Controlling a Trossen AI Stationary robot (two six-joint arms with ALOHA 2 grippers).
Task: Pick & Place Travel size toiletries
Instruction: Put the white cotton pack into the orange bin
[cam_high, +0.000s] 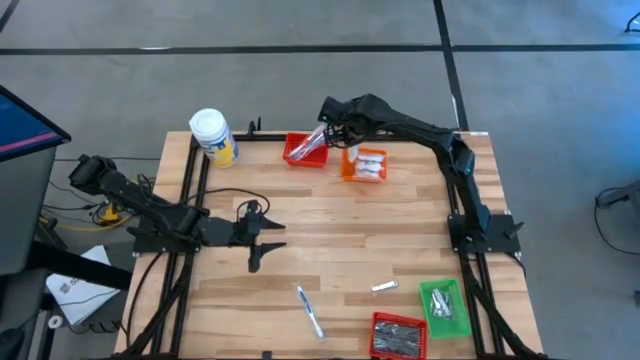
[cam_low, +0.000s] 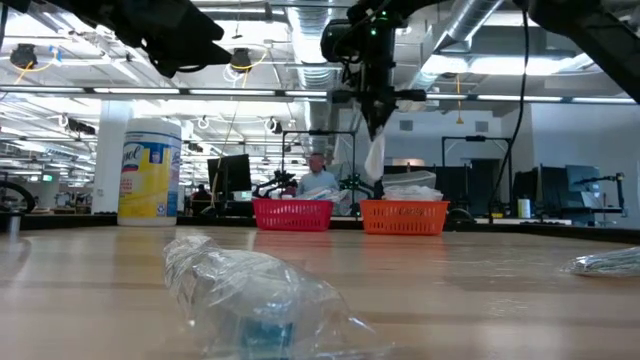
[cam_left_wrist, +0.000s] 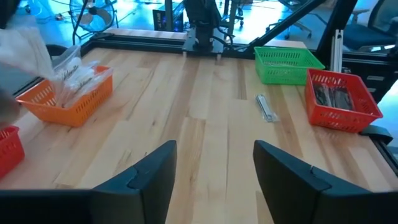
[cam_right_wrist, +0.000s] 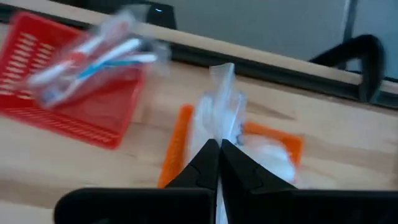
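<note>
Flanking orange basket (cam_high: 364, 166): red basket (cam_high: 305, 151)

- Your right gripper (cam_high: 331, 132) hung above the gap between two far baskets (cam_high: 306, 150) (cam_high: 364, 165).
- Beyond your left gripper (cam_high: 262, 240) lay a packet (cam_high: 385, 288).

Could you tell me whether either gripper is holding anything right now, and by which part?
The right gripper is shut on a clear-wrapped packet, pinching its upper end above the orange basket. The left gripper is open over bare table and holds nothing.
</note>
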